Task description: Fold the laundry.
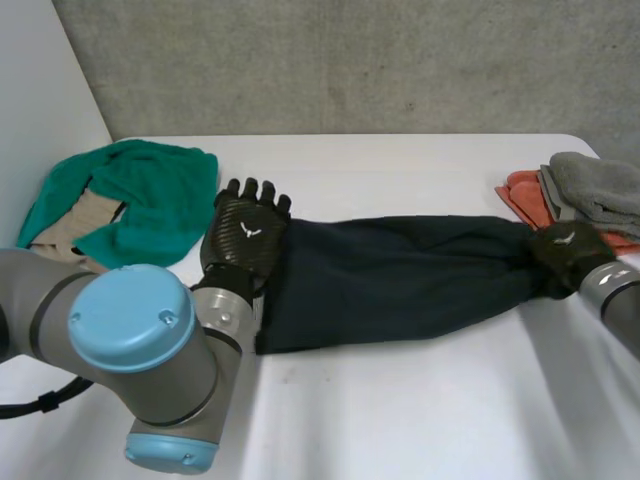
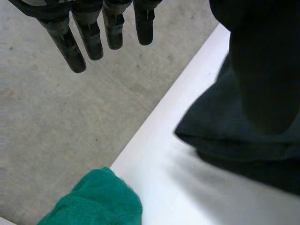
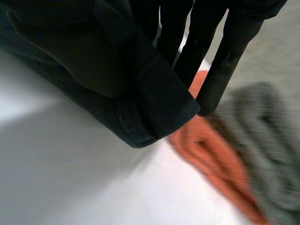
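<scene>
The dark garment (image 1: 400,280) lies stretched between both hands, one end under the palm of the left hand (image 1: 245,238), fingers straight and apart, the other hem pinched by the right hand (image 1: 567,250) between thumb and fingers.

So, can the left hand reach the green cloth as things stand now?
Probably yes. The green cloth lies just beside the left hand, with only bare table between them. Its fingers are straight and free, though it hovers over the end of the dark garment that the right hand pinches.
</scene>
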You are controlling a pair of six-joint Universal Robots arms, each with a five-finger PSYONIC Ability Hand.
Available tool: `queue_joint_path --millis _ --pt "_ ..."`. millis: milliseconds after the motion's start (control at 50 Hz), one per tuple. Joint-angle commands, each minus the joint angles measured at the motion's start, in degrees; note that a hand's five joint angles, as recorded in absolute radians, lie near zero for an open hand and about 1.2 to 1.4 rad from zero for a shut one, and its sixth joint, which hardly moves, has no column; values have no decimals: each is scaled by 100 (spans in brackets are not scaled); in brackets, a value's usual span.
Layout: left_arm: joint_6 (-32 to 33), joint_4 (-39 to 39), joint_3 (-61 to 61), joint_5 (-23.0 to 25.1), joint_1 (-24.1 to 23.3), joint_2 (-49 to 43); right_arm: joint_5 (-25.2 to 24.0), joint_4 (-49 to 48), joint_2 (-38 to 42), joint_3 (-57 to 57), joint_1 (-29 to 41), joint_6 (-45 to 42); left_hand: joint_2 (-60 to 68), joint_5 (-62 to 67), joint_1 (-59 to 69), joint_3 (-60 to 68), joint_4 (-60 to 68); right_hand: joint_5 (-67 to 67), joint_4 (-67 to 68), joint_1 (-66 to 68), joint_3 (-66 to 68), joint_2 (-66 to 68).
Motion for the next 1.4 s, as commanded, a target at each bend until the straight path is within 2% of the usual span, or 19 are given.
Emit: queue_joint_path --millis 20,120,200,220,300,440,500,520,540,560,580,640,720,740,800,860,1000,1200,1400 --pt "-10 -1 -265 -1 8 378 395 -83 -378 17 -86 -669 -136 -242 -96 -162 -130 1424 1160 2026 1233 1317" --pt "-10 -18 -432 -1 70 571 387 -171 -413 -141 308 -1293 -140 -246 -100 -166 -135 1424 1160 2026 1233 1317" --pt "-27 -62 -565 -10 140 721 290 -504 -351 -458 1573 -1619 -140 -246 -100 -166 -135 1424 1160 2026 1233 1317" --pt "-45 -80 -599 -10 149 791 186 -732 -308 -528 2045 -1680 -140 -246 -100 -166 -135 1424 1160 2026 1233 1317" --pt "-159 -124 -670 -19 158 923 -376 -1304 -10 -467 2971 -2014 -140 -246 -100 -166 -135 1424 1160 2026 1233 1317" --pt "-414 -255 -670 -19 184 1072 -1422 -1297 667 -283 3728 -3103 -140 -246 -100 -166 -135 1424 1160 2026 1233 1317" --pt "-432 -264 -626 -19 219 1072 -1547 -1191 642 -203 3720 -3271 -140 -246 -100 -166 -135 1330 1066 1932 1139 1223" --pt "-432 -256 -574 -10 254 1072 -1529 -1130 598 -186 3729 -3246 -140 -246 -100 -166 -135 -1935 -2199 -1333 -2126 -2042" --pt "-423 -256 -539 -10 272 1064 -1520 -1103 572 -177 3737 -3202 -140 -246 -100 -166 -135 -3699 -3964 -3097 -3891 -3807" --pt "-423 -247 -504 -1 298 1064 -1503 -1094 545 -168 3729 -3132 -140 -246 -100 -166 -135 -5282 -5547 -4680 -5474 -5390" --pt "-423 -247 -442 -1 316 1064 -1459 -1077 484 -159 3720 -3044 -140 -246 -100 -166 -135 -5576 -5840 -4974 -5767 -5683" --pt "-423 -238 -117 -1 334 1011 -1406 -1042 -95 -63 3466 -2211 -140 -246 -100 -166 -135 -5576 -5840 -4974 -5767 -5683" --pt "-440 -247 427 -1 333 810 -1371 -1077 -877 69 2939 -147 -136 -242 -96 -162 -130 -5576 -5840 -4974 -5767 -5683" --pt "-475 -256 655 -1 290 617 -1336 -1051 -1044 34 2772 710 -136 -242 -96 -162 -130 -5576 -5840 -4974 -5767 -5683" --pt "-572 -291 1016 16 211 344 -1161 -876 -1151 -132 2377 2066 -119 -225 -79 -145 -113 -5576 -5840 -4974 -5767 -5683" --pt "-765 -501 1534 244 -105 -112 -915 -376 -1151 -395 1894 2729 -52 -158 -12 -78 -46 -5576 -5840 -4974 -5767 -5683" --pt "-1134 -1501 2588 781 -493 -1140 -808 872 -179 -1326 1646 2802 283 177 322 257 288 -5576 -5840 -4974 -5767 -5683" --pt "-1249 -2435 2934 -18 -493 -1652 -958 1560 799 -1961 1655 2564 369 263 409 343 374 -5576 -5840 -4974 -5767 -5683" --pt "-1205 -2857 2617 -72 -502 -1801 -826 1648 1538 -2348 1672 1889 251 145 291 225 257 -5576 -5840 -4974 -5767 -5683"
